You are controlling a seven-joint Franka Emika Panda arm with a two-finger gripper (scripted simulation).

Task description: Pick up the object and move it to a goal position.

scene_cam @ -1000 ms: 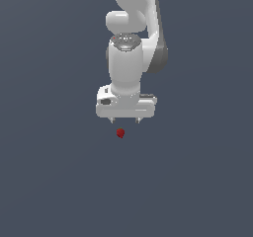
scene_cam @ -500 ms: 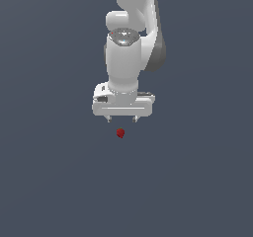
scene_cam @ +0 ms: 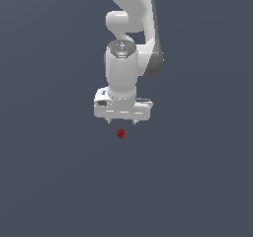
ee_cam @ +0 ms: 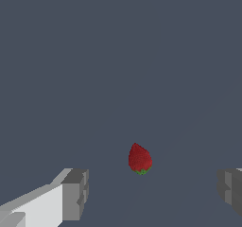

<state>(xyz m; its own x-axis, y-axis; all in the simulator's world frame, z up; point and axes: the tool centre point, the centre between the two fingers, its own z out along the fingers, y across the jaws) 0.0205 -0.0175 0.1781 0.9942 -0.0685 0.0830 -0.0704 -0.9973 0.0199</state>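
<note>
The object is a tiny dark red strawberry-like lump (scene_cam: pixel 120 133) with a bit of green at one end, lying on the flat grey surface. In the exterior view it sits just below the white gripper (scene_cam: pixel 122 121), close to its fingertips and apart from them. In the wrist view the lump (ee_cam: pixel 140 159) lies between the two grey fingers (ee_cam: pixel 75 194), nearer the middle of the wide gap. The gripper (ee_cam: pixel 153 193) is open and holds nothing.
The white arm (scene_cam: pixel 129 38) rises above the gripper toward the top of the exterior view. The plain dark grey surface (scene_cam: pixel 59 181) fills both views. No other objects show.
The arm has shifted slightly toward the exterior view's left and a little nearer the lump. The lump has not moved.
</note>
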